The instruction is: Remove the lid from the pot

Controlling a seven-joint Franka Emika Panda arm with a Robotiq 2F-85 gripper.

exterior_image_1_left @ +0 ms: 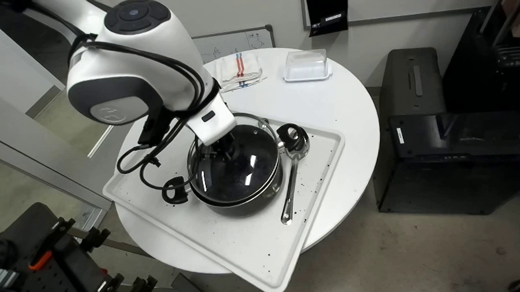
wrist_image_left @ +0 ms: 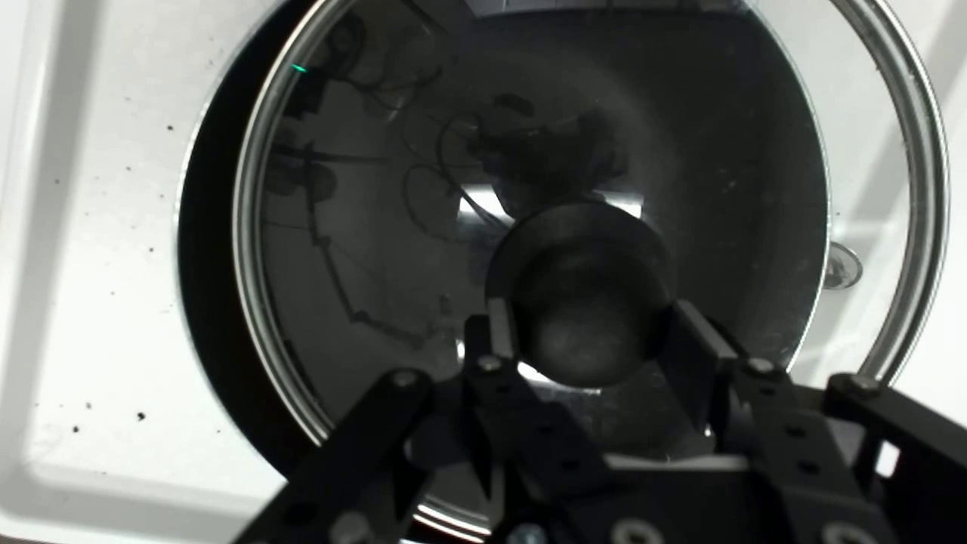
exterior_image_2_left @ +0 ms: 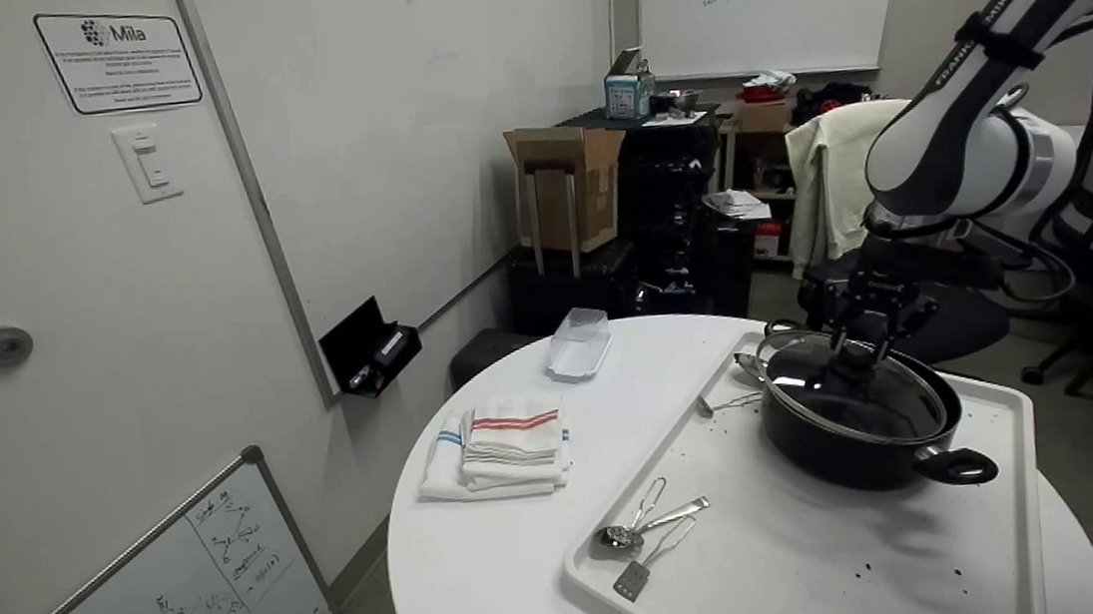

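Observation:
The glass lid is over the black pot but off-centre, its metal rim standing out past the pot's rim on one side. The lid also shows in an exterior view, with the pot below it and the lid looking slightly raised and tilted. In the wrist view the lid leaves a dark crescent of the pot uncovered at left. My gripper has its fingers on both sides of the dark knob, closed on it. The fingertips are partly hidden in an exterior view.
The pot stands on a white tray on a round white table. A metal ladle lies beside the pot. Small utensils lie at a tray corner. Folded towels and a clear-lidded dish are on the table.

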